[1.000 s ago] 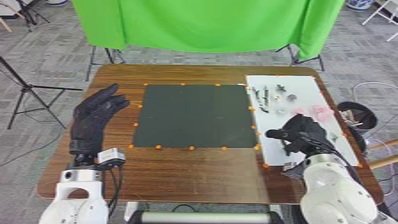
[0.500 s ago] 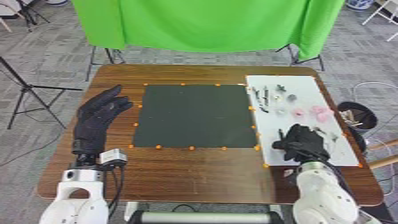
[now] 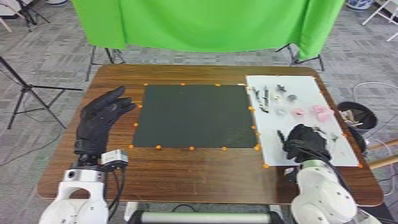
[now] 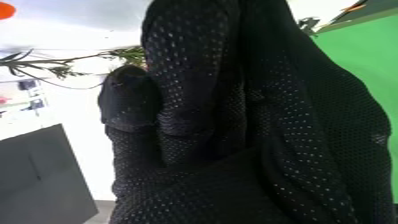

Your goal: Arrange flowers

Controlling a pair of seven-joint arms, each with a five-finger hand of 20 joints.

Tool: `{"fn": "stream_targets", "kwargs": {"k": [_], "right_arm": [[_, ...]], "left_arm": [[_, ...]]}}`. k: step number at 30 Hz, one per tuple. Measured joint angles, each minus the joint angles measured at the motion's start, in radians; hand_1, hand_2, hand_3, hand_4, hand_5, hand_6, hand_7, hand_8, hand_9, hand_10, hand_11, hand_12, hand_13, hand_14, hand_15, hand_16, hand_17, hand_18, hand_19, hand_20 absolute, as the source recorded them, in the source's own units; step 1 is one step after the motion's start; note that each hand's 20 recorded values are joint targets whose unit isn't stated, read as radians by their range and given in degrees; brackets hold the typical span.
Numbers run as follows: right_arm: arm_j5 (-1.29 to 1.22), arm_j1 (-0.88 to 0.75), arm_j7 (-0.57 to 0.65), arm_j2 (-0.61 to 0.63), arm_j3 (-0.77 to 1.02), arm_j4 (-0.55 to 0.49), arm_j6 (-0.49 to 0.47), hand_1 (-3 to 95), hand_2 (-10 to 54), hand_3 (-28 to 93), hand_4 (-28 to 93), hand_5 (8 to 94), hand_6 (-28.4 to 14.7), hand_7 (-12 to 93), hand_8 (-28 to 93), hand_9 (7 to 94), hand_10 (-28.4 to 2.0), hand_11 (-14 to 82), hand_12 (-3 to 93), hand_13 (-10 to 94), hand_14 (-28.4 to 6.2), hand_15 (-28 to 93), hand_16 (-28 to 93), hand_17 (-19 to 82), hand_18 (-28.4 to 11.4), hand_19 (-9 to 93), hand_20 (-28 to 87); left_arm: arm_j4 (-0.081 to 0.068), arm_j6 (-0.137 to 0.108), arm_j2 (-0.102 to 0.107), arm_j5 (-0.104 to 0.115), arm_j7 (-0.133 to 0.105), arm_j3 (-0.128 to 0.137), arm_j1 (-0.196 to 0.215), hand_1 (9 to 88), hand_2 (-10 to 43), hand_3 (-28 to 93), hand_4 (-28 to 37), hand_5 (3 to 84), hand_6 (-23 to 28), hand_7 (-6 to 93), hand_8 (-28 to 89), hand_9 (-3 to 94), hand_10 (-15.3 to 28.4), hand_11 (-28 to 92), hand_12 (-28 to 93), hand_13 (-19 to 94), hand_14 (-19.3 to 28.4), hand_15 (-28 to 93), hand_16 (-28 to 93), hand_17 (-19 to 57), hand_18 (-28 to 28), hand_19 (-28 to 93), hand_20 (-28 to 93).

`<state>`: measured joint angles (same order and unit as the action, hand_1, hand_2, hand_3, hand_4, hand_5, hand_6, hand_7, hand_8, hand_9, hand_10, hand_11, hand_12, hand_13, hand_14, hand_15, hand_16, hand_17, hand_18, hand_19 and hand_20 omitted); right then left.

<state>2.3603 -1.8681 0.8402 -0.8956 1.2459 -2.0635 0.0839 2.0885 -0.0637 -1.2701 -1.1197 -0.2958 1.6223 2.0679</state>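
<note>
1. A brown wooden table [image 3: 195, 175] has a dark green square mat [image 3: 195, 115] at its centre, edged with orange dots.
2. Along the table's right side lies a white rectangular board [image 3: 289, 82]. Pink flowers [image 3: 321, 112] rest towards its right edge, with thin dark stems [image 3: 266, 96] at its far left.
3. The robot's right hand [image 3: 305, 140], in black fabric, is over the board's near half, shut, its fingers close together and curled. I cannot tell whether it touches the board.
4. In the right wrist view, a narrow-leaved green sprig [image 4: 129, 52] appears beside the thumb's tip; contact is unclear.
5. The black-gloved left hand [image 3: 102, 117] is left of the mat, open and empty.
</note>
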Motion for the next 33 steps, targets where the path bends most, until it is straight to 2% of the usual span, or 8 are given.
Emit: {"fn": "stream_targets", "kwargs": {"k": [4, 10, 15, 18, 22, 33], "right_arm": [[-0.004, -0.003, -0.001, 0.0, -0.001, 0.006, 0.022, 63.5, -9.5, 58, -12, 76.4, -1.3, 24, 21, 92.9, -9.1, 14.0, 49.0, 93, -1.8, 47, 35, 64, -9.5, 88, 42], [0.018, -0.002, -0.013, 0.007, -0.024, 0.039, 0.111, 59.1, -9.5, 64, -3, 76.3, -1.5, 28, 26, 90.9, -9.9, 16.5, 56.1, 90, -2.3, 54, 38, 63, -11.2, 88, 51], [0.056, -0.002, -0.023, 0.025, -0.051, 0.049, 0.17, 56.9, -9.5, 65, 4, 72.4, -2.2, 39, 22, 87.8, -10.6, 21.5, 62.9, 87, -3.1, 63, 38, 60, -14.3, 92, 58], [0.082, -0.001, -0.032, 0.037, -0.069, 0.057, 0.225, 56.5, -9.5, 66, 6, 70.7, -2.4, 44, 20, 85.9, -12.1, 25.6, 65.3, 85, -3.6, 67, 39, 59, -15.4, 93, 60], [0.089, 0.002, -0.044, 0.055, -0.088, 0.069, 0.303, 56.2, -9.5, 66, 8, 69.6, -2.5, 47, 19, 85.3, -12.3, 27.0, 65.7, 85, -3.8, 69, 38, 59, -15.8, 93, 61], [-0.114, 0.056, -0.063, 0.129, -0.104, 0.004, 0.278, 56.1, -9.5, 65, 10, 69.0, -2.9, 50, 18, 85.1, -12.2, 28.2, 65.3, 85, -3.6, 70, 38, 60, -15.4, 93, 62]], "left_arm": [[0.0, 0.003, -0.002, 0.0, 0.003, 0.001, 0.001, 36.4, -7.1, 65, -15.3, 49.2, 2.8, 14.7, -7, 50.2, 14.2, 23, 13, 45, 17.5, 29, -1, 19.5, 14.3, 15, 26], [0.0, 0.005, -0.003, 0.0, 0.005, 0.001, 0.003, 36.5, -7.1, 65, -15.3, 49.0, 3.0, 14.5, -7, 49.9, 14.2, 23, 13, 45, 17.5, 29, -1, 19.5, 14.2, 15, 26], [0.0, 0.007, -0.004, 0.0, 0.007, 0.001, 0.003, 36.5, -7.1, 65, -15.2, 49.0, 2.9, 14.5, -7, 49.5, 14.2, 23, 13, 45, 17.5, 29, -1, 19.4, 14.1, 14, 26], [0.0, 0.007, -0.005, 0.0, 0.008, 0.001, 0.003, 36.4, -7.1, 65, -15.2, 48.9, 3.0, 14.4, -7, 49.5, 14.2, 23, 13, 44, 17.5, 29, -1, 19.4, 14.1, 14, 26], [0.0, 0.007, -0.004, 0.0, 0.008, 0.001, 0.003, 36.6, -7.1, 65, -15.3, 48.9, 3.0, 14.5, -7, 49.4, 14.2, 23, 13, 44, 17.4, 29, -1, 19.3, 14.1, 14, 26], [0.001, 0.006, 0.003, 0.003, 0.007, 0.01, 0.003, 36.6, -7.1, 65, -15.2, 48.9, 3.0, 14.5, -7, 49.3, 14.2, 23, 13, 44, 17.5, 29, -1, 19.3, 14.1, 14, 26]]}}
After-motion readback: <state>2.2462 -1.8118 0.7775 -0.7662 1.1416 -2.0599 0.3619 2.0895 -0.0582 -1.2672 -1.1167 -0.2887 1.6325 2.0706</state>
